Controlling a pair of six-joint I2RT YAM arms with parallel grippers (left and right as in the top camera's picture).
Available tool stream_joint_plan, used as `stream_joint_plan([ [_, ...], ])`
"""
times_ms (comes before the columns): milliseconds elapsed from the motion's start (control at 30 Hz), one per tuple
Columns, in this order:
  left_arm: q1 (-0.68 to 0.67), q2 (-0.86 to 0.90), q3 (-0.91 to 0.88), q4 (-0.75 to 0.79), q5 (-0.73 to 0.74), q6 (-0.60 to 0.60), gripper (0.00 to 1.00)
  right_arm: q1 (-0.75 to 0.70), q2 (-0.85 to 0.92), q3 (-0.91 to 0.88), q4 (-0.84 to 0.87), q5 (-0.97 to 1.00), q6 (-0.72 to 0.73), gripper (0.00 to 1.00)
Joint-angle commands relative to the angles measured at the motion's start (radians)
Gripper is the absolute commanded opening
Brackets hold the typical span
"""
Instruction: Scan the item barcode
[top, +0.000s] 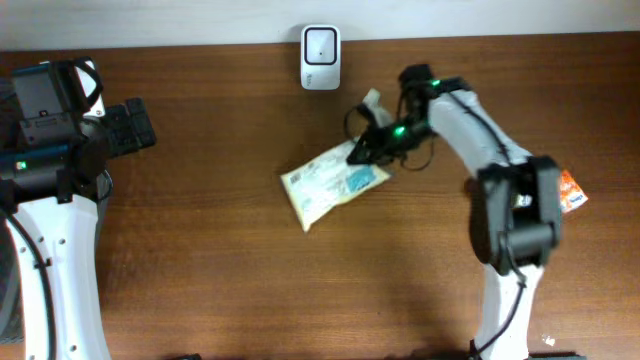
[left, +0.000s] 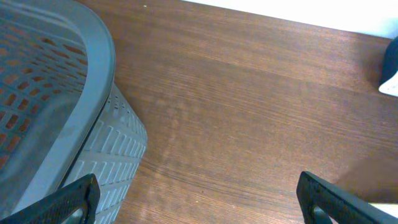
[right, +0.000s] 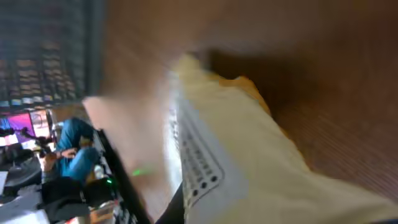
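Note:
The item is a pale yellow packet (top: 330, 184) with blue print, held slanted above the wooden table. My right gripper (top: 366, 147) is shut on its upper right end. In the right wrist view, which is blurred, the packet (right: 249, 155) fills the middle and right of the frame and runs away from the right gripper (right: 205, 208); a printed white patch shows near the jaws. A white barcode scanner (top: 320, 45) stands at the table's back edge, just beyond the packet. My left gripper (top: 135, 125) hovers at the far left, and the left wrist view shows the left gripper (left: 199, 199) open over bare wood.
A grey slatted basket (left: 93, 74) fills the left side of the left wrist view, close to the left finger. An orange packet (top: 570, 190) lies at the table's right edge beside the right arm.

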Motion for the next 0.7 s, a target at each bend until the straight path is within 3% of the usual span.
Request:
stream_joint_plan([
  [0, 0.004, -0.004, 0.010, 0.002, 0.003, 0.006, 0.99, -0.063, -0.241, 0.014, -0.036, -0.141, -0.109, 0.04],
  [100, 0.004, -0.004, 0.010, 0.002, 0.003, 0.006, 0.99, -0.170, -0.378, 0.014, -0.045, -0.275, -0.113, 0.04],
  [333, 0.004, -0.004, 0.010, 0.001, 0.003, 0.006, 0.99, -0.217, -0.381, 0.014, -0.097, -0.547, -0.198, 0.04],
  [467, 0.004, -0.004, 0.010, 0.001, 0.003, 0.006, 0.99, -0.217, -0.381, 0.014, -0.097, -0.554, -0.198, 0.04],
  [667, 0.004, -0.004, 0.010, 0.001, 0.003, 0.006, 0.99, -0.062, -0.306, 0.013, -0.098, -0.237, -0.185, 0.04],
])
